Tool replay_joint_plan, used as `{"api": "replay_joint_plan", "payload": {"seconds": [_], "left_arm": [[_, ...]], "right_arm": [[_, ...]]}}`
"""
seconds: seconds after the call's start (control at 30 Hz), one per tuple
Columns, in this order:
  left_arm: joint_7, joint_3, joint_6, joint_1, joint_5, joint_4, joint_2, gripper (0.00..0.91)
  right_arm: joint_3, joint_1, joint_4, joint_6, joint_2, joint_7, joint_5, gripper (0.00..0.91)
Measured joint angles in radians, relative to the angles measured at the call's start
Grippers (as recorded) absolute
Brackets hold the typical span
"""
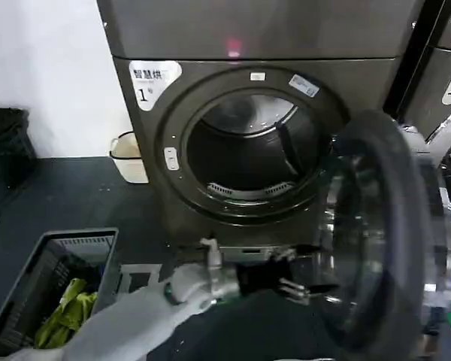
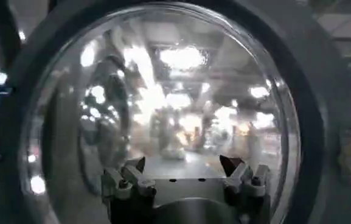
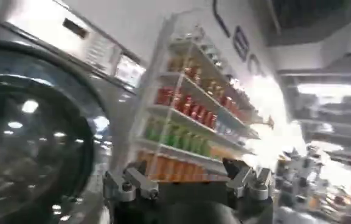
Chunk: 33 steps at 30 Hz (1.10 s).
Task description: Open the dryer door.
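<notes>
Chrome-ringed dryer door [image 1: 383,233] is swung wide, edge-on just ahead of my left gripper [image 1: 304,282], whose jaws sit spread and empty, pushing rather than gripping, I'd say. Right gripper [image 3: 187,182] is spread open too (idling by another machine).

The dryer [image 1: 286,45] is matt brushed metal; the dryer door [image 1: 383,233] is glossy glass ringed in chrome.

Head camera overlooks the dryer [image 1: 248,113]; left wrist apparently hugs the dryer door [image 2: 163,109].
</notes>
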Motion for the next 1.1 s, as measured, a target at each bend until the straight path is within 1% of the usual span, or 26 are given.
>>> {"api": "replay_joint_plan", "payload": {"seconds": [0.07, 0.13, 0.17, 0.33, 0.43, 0.7, 0.83, 0.97, 1.1], "left_arm": [[-0.01, 0.023, 0.0, -0.025, 0.0, 0.025, -0.034, 0.907], [-0.02, 0.045, 0.002, -0.05, -0.001, 0.053, -0.07, 0.907], [-0.024, 0.057, 0.002, -0.061, 0.0, 0.071, -0.088, 0.907], [-0.03, 0.107, -0.003, -0.116, 0.005, 0.149, -0.18, 0.907], [-0.05, 0.123, -0.02, -0.141, 0.03, 0.202, -0.242, 0.907], [-0.106, 0.136, -0.055, -0.168, 0.086, 0.327, -0.395, 0.907], [-0.116, 0.135, -0.055, -0.177, 0.085, 0.353, -0.437, 0.907], [-0.13, 0.131, -0.058, -0.177, 0.088, 0.362, -0.448, 0.907], [-0.177, 0.118, -0.07, -0.174, 0.12, 0.363, -0.446, 0.907]], "right_arm": [[0.03, -0.008, -0.008, 0.004, -0.008, 0.01, -0.015, 0.907], [0.056, -0.014, -0.021, 0.013, -0.014, 0.003, -0.051, 0.907], [0.069, -0.018, -0.025, 0.013, -0.017, 0.007, -0.054, 0.907], [0.122, -0.031, -0.051, 0.001, -0.038, 0.03, -0.055, 0.907], [0.136, -0.041, -0.061, 0.002, -0.038, 0.027, -0.051, 0.907], [0.144, -0.053, -0.06, 0.03, -0.038, 0.025, -0.037, 0.907], [0.146, -0.06, -0.057, 0.037, -0.032, 0.015, -0.035, 0.907], [0.147, -0.061, -0.053, 0.038, -0.029, 0.008, -0.031, 0.907], [0.154, -0.064, -0.054, 0.043, -0.028, 0.009, -0.023, 0.907]]}}
